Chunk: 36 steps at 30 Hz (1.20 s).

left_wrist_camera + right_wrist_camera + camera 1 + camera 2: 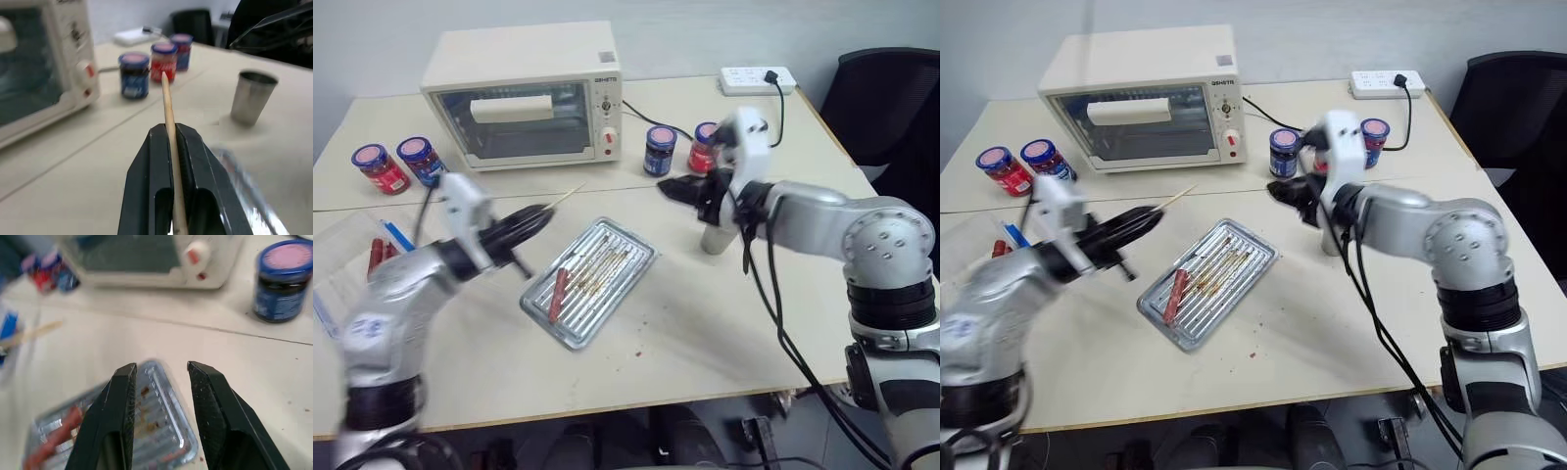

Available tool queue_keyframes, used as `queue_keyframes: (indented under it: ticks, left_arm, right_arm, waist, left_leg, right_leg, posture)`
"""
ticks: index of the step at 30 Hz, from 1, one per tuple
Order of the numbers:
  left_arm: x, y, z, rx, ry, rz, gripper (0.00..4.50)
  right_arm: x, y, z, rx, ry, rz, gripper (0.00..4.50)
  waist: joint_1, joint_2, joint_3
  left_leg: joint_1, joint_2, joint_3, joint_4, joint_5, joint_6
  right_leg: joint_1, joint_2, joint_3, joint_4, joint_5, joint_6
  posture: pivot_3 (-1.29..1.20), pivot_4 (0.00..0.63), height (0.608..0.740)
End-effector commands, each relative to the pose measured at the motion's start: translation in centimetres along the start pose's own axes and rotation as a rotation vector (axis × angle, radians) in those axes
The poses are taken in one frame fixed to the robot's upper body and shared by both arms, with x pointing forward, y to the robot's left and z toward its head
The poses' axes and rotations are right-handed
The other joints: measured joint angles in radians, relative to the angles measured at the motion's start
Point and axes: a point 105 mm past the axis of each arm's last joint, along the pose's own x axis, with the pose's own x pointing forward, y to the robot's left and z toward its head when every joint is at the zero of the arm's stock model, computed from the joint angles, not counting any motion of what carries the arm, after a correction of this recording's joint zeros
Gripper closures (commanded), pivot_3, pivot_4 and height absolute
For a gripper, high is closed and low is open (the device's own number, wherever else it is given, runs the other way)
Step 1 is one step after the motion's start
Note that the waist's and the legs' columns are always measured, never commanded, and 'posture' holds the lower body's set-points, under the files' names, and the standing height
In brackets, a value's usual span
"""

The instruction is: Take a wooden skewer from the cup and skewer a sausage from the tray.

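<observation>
While the cream surface (705,323) spread wide under everything, the toaster oven (524,93) stood largest at its far side, with two jars (396,164) to its left and more jars (660,150) to its right. A white power strip (757,78) lay at the far right edge. Near the middle sat the tray (612,294), set at a slant, with the sausage (557,294) lying on its left part among brown stains. A clear plastic box (335,279) rested at the left edge.

The cup (252,96) stood upright on the surface right of the tray, largely behind the right arm in the head views. The right hand (159,369) hung above the tray's far right side, its fingers parted with nothing between them. The left hand (174,129) hovered left of the tray, clamped on the wooden skewer (167,103) (its pale tip poked out toward the oven).
</observation>
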Motion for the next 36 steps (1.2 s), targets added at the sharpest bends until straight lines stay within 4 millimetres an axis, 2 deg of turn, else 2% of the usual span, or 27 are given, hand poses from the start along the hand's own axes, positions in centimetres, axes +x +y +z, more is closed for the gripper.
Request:
queue_keyframes:
  ticks: [1,2,5,9,12,14,18,22,26,29,32,36]
  left_arm:
    - [-3.9,-0.6,1.3,0.033,0.054,-0.029,4.5]
    - [-5.2,-0.6,1.0,0.034,0.097,-0.02,4.5]
    - [-7.1,-0.9,0.7,0.023,0.159,-0.02,4.5]
    - [-8.3,-1.3,0.8,0.03,0.19,-0.006,4.5]
    - [-8.4,-1.1,1.0,0.032,0.164,0.029,4.5]
    - [-8.3,-1.3,1.0,0.033,0.154,0.041,4.5]
    - [-8.2,-1.8,0.8,0.029,0.141,0.059,4.5]
    - [-8.4,-1.8,0.7,0.024,0.141,0.072,4.5]
    - [-8.4,-1.4,0.9,0.026,0.134,0.088,4.5]
    - [-8.3,-1.5,0.7,0.022,0.134,0.087,4.5]
    - [-8.1,-1.5,0.7,0.018,0.137,0.074,4.5]
    - [-7.9,-1.2,0.8,0.019,0.138,0.071,4.5]
  right_arm:
    - [1.1,3.0,-0.6,-0.217,0.01,0.117,2.79]
    - [1.8,3.7,-1.3,-0.241,0.022,0.151,2.79]
    - [3.2,4.9,-2.2,-0.321,0.023,0.217,2.79]
    - [4.3,7.3,-2.9,-0.621,0.007,0.438,2.79]
    - [4.9,7.0,-3.3,-0.72,0.027,0.513,2.79]
    - [5.6,6.4,-3.4,-0.727,0.046,0.515,2.79]
    - [6.0,7.0,-3.4,-0.654,0.05,0.551,2.79]
    - [6.0,8.0,-3.8,-0.64,0.036,0.577,2.11]
    - [6.6,8.0,-4.1,-0.626,0.041,0.544,1.11]
    - [6.9,7.7,-4.7,-0.52,0.08,0.495,1.11]
    - [7.3,8.4,-6.0,-0.275,0.159,0.459,1.11]
    - [7.8,8.7,-6.8,-0.075,0.235,0.398,1.11]
  waist:
    - [0.013,0.0,0.0]
    - [0.018,0.0,0.0]
    - [0.024,-0.001,0.0]
    - [0.027,-0.001,0.0]
    - [0.024,-0.001,0.0]
    - [0.022,-0.001,-0.001]
    - [0.018,-0.001,-0.001]
    - [0.017,-0.001,-0.001]
    - [0.02,-0.001,-0.001]
    - [0.02,-0.002,-0.001]
    - [0.02,-0.002,-0.001]
    - [0.015,-0.002,-0.001]
  left_leg:
    - [0.0,-0.001,0.0,0.001,0.0,0.0]
    - [0.0,-0.001,0.0,0.001,-0.001,0.001]
    - [0.0,-0.003,0.0,0.001,-0.001,0.001]
    - [0.0,-0.004,-0.001,0.002,-0.001,0.001]
    - [0.001,-0.004,-0.002,0.002,-0.001,0.001]
    - [0.001,-0.004,-0.002,0.001,-0.001,0.001]
    - [0.001,-0.004,-0.002,0.001,-0.001,0.001]
    - [0.001,-0.003,-0.002,0.0,-0.001,0.0]
    - [0.001,-0.004,-0.002,0.001,-0.001,0.0]
    - [0.001,-0.004,-0.002,0.001,-0.001,0.0]
    - [0.002,-0.004,-0.002,0.001,-0.001,0.0]
    - [0.002,-0.004,-0.002,0.0,-0.001,-0.001]
  right_leg:
    - [0.0,-0.001,0.0,-0.001,0.0,0.0]
    - [0.001,-0.001,0.0,-0.002,0.0,0.0]
    - [0.001,-0.002,0.0,-0.003,0.0,0.0]
    - [0.002,-0.003,-0.001,-0.002,0.0,0.0]
    - [0.002,-0.003,-0.001,-0.002,0.0,0.0]
    - [0.002,-0.003,-0.001,-0.002,0.0,0.0]
    - [0.001,-0.003,-0.001,-0.002,0.0,0.0]
    - [0.001,-0.002,-0.001,-0.002,0.0,0.0]
    - [0.001,-0.003,-0.001,-0.002,0.0,0.0]
    - [0.001,-0.003,-0.001,-0.001,0.0,0.0]
    - [0.001,-0.003,-0.001,-0.001,0.0,0.0]
    - [0.001,-0.002,-0.001,0.0,0.0,0.0]
  posture:
    - [0.0,0.15,0.74]
    - [0.0,0.15,0.74]
    - [0.0,0.15,0.74]
    - [0.0,0.15,0.74]
    - [0.0,0.15,0.74]
    - [0.0,0.15,0.74]
    - [0.0,0.15,0.74]
    - [0.0,0.15,0.74]
    - [0.0,0.15,0.74]
    - [0.0,0.15,0.74]
    - [0.0,0.15,0.74]
    - [0.0,0.15,0.74]
